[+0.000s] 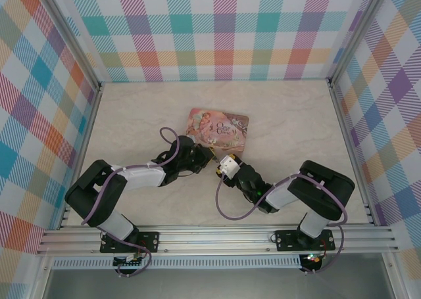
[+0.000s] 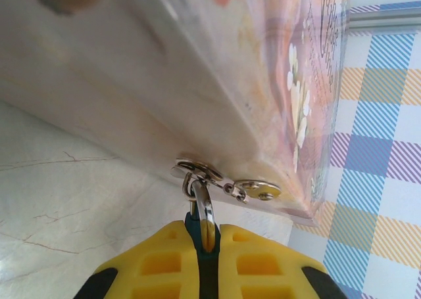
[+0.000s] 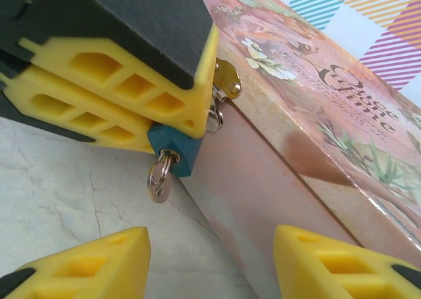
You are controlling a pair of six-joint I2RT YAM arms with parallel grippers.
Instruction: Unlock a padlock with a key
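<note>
The padlock (image 3: pixel 172 153), a tiny blue block, is pinched between the yellow fingers of my left gripper (image 2: pixel 205 236), which is shut on it. Its metal shackle (image 2: pixel 202 207) passes through the hasp (image 2: pixel 196 169) on the front wall of the pink tin (image 1: pixel 218 129). A small silver key (image 3: pixel 158 181) on a ring sticks out of the padlock's underside. My right gripper (image 3: pixel 210 266) is open just below the key, its fingers wide apart with nothing between them. In the top view the left gripper (image 1: pixel 208 160) and right gripper (image 1: pixel 222 162) meet at the tin's near edge.
The pink tin's front wall (image 3: pixel 263 200) stands right beside both grippers. The pale marbled table (image 1: pixel 131 121) is bounded by checked walls (image 1: pixel 223 36) at the back and both sides, with an aluminium rail (image 1: pixel 217 236) along the near edge.
</note>
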